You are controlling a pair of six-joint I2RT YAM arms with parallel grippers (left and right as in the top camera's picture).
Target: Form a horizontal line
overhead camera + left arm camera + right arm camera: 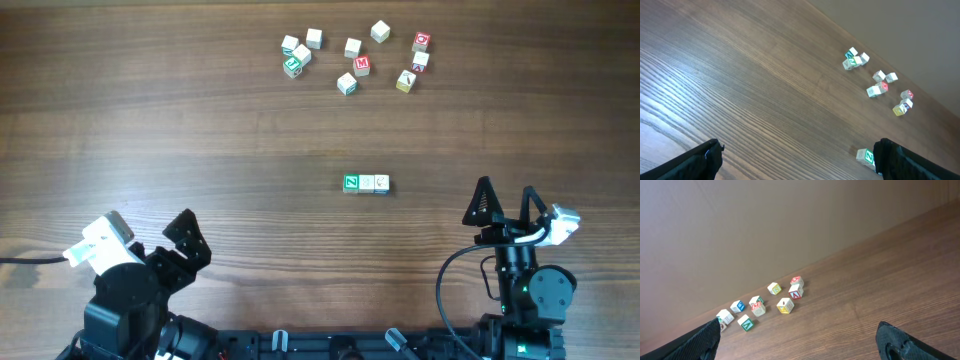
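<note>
Overhead cam: the three-cube row (366, 183) sits a bit right of centre frame, just below the middle, on the wood counter (200, 150). L to R it's the green cube (351, 183) w/ a white letter, the beige cube (366, 183), then the blue-trim cube (381, 184). All three touch side to side and run level across the frame, no gaps that I can make out.

Loose cubes (353, 47) are scattered across the upper middle of the frame, well apart from the row. That bunch incl. a red-letter cube (421, 41) at its upper right and a yellowish cube (405, 81) just below that one.

My left fingers (188, 238) are in the lower left corner, spread apart w/ nothing between them. Right fingers (484, 203) are lower right, also spread and empty. Both are well apart from the row.

Left wrist cam has the dark tips in both bottom corners. The green cube peeks out right beside the bottom-right tip, and the rest of the row is hidden behind it. The loose bunch is upper right there.

Right wrist cam has tips in the bottom corners too, wide apart. The loose bunch is left of centre, near where the counter meets a plain wall (790, 220).
</note>
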